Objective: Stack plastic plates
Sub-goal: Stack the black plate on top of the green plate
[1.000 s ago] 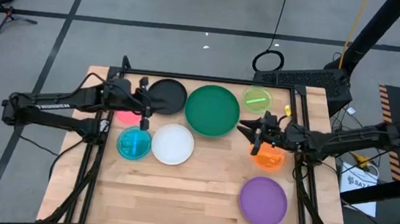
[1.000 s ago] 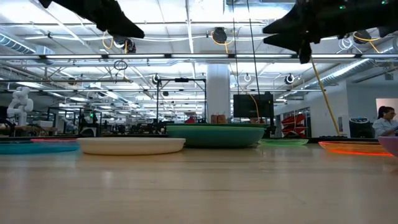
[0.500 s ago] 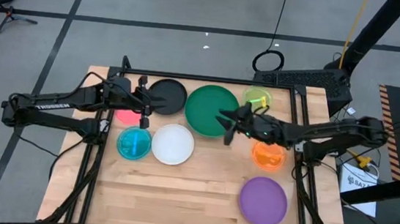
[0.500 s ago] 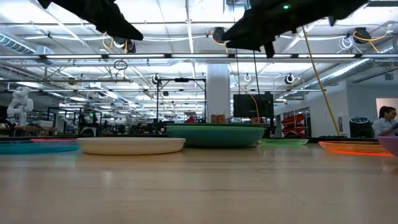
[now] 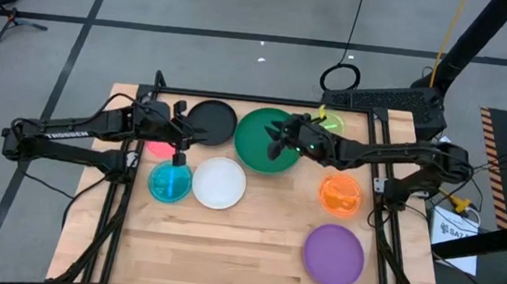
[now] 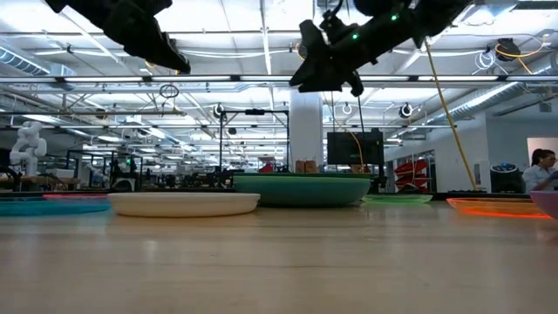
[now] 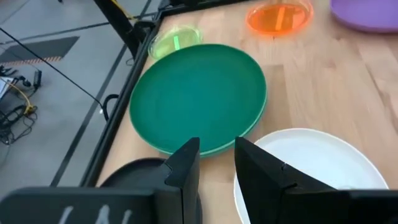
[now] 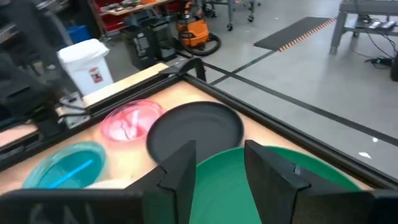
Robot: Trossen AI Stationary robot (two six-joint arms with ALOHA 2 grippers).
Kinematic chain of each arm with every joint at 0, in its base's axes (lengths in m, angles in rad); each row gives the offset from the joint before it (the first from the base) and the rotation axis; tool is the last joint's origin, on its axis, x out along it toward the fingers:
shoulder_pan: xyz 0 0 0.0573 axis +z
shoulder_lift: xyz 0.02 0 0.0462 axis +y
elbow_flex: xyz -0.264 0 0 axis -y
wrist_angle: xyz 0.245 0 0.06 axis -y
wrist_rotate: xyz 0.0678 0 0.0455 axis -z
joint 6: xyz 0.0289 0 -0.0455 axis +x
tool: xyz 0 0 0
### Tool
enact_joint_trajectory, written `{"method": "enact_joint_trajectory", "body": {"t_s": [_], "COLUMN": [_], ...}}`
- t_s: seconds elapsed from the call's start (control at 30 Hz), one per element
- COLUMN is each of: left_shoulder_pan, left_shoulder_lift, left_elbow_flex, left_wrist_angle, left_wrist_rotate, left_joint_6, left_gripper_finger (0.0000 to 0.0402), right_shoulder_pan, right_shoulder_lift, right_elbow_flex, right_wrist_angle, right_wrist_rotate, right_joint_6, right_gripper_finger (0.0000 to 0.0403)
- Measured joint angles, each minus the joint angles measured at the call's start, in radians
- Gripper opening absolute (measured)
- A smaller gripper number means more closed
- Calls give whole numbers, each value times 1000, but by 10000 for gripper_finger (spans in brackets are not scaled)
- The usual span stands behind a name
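Note:
A large dark green plate lies flat at the table's far middle. Around it lie a black plate, a lime plate, a pink plate, a translucent blue plate, a white plate, an orange plate and a purple plate. No mint or teal plate shows on its own. My right gripper hangs open and empty high above the green plate. My left gripper hangs open and empty high above the gap between the pink, black and white plates.
The plates fill the table's far half and right side. Bare wood shows along the near edge and at the near left. A dark frame rail runs along the far edge. A person is far off in the room.
My right gripper has travelled from above the orange plate toward the table's left and a little toward the far edge, staying high. It now hangs over the dark green plate. No plate has moved.

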Motion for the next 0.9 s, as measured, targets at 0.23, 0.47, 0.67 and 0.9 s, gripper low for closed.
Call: {"method": "enact_joint_trajectory", "body": {"t_s": [0.23,0.47,0.67,0.9], "left_shoulder_pan": [0,0,0,-5], "left_shoulder_lift": [0,0,0,0], "left_elbow_flex": [0,0,0,-1], "left_wrist_angle": [-13,-45,-49,-47], "left_wrist_rotate": [0,0,2,8], "left_joint_6": [7,25,15,-33], "left_gripper_finger": [108,108,108,108], "right_shoulder_pan": [-30,-35,-34,-18], "right_shoulder_lift": [100,192,274,281], "right_elbow_flex": [64,104,105,103], "right_wrist_angle": [-1,0,-13,-52], "right_wrist_rotate": [-1,-1,-4,-227], "right_joint_6": [10,48,120,252], "right_gripper_finger": [128,128,128,128]}}
